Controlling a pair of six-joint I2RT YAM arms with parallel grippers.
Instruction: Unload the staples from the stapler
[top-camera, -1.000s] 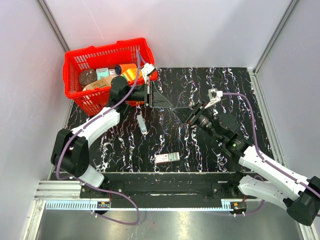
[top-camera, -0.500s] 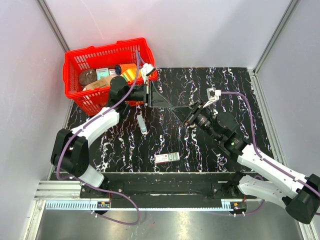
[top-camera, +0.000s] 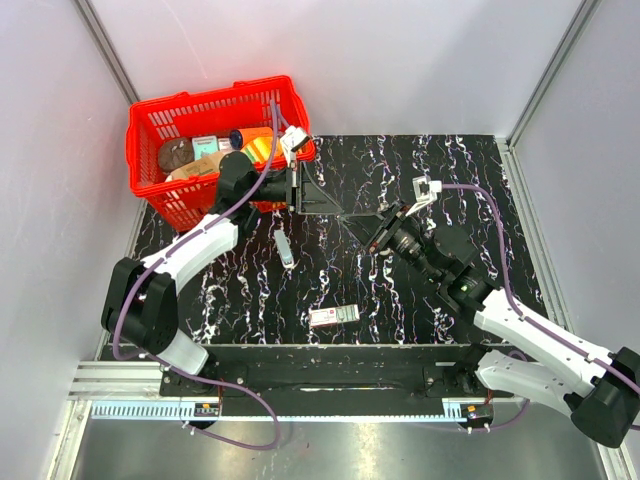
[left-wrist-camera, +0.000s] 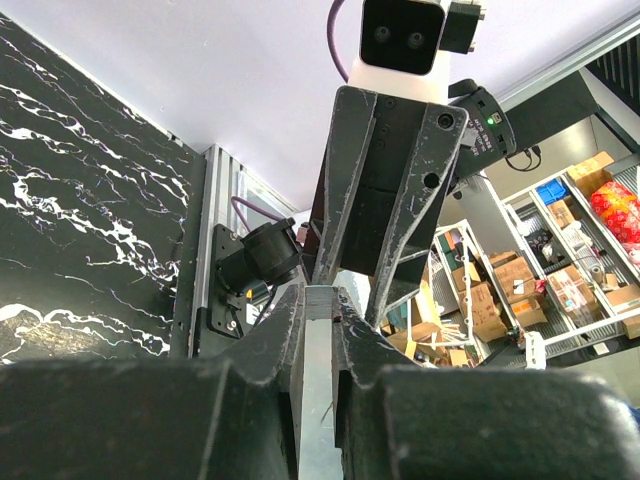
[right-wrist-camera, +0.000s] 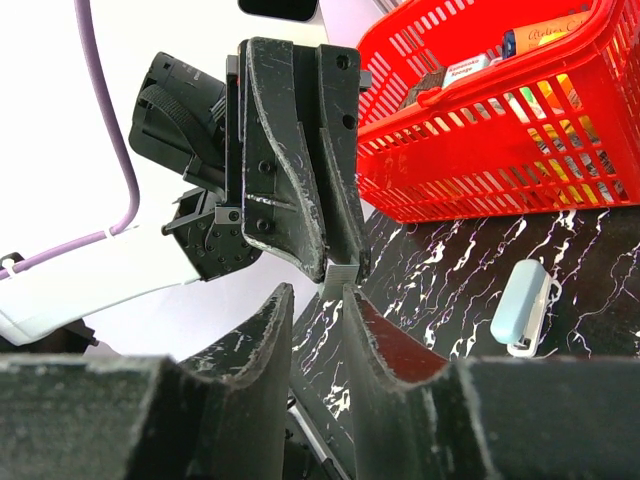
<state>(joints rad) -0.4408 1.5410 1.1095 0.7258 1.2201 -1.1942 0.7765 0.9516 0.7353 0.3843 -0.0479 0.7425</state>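
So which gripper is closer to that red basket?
Left. The left gripper sits just right of the red basket; the right gripper faces it from farther right, mid-table.

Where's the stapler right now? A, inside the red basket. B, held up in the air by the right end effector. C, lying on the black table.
C: the stapler lies flat on the black table, outside the red basket.

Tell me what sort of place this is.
Probably a robot test cell inside a lab or storeroom: white enclosure walls on aluminium framing, a black marbled tabletop, and, beyond the cell in the left wrist view, metal shelving stacked with cardboard boxes.
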